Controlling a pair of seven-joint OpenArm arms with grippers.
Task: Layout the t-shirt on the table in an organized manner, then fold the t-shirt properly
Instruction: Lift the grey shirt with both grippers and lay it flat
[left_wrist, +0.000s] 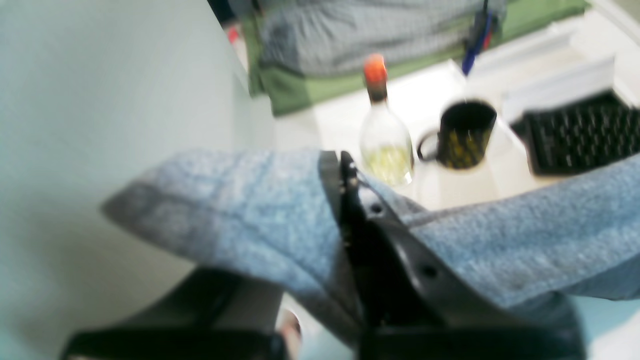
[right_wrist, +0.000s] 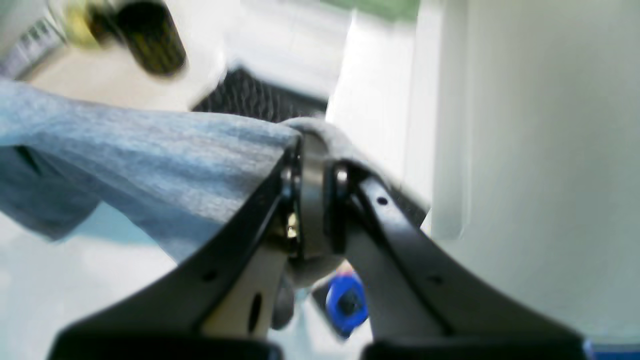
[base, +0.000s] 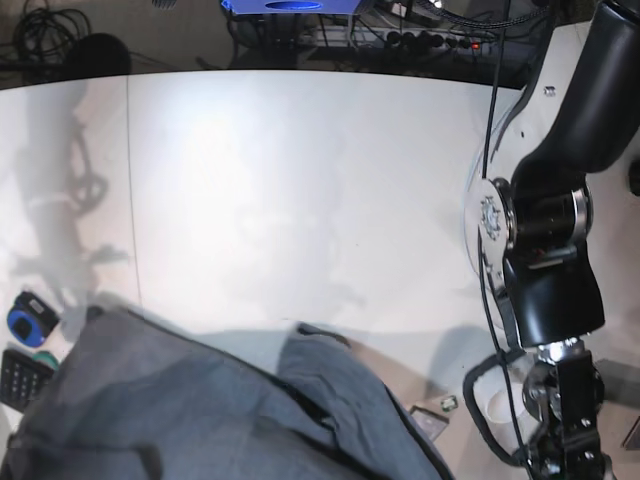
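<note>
Pinching the grey t-shirt (left_wrist: 240, 210) between closed jaws, the left gripper (left_wrist: 345, 170) is holding a stretch of fabric near a hemmed edge. Likewise the right gripper (right_wrist: 312, 170) is clamping a bunched fold of it. In the base view the cloth is hanging lifted at the near edge, above the white table (base: 300, 180). Behind are standing a clear bottle (left_wrist: 385, 135) and a dark mug (left_wrist: 462, 135).
</note>
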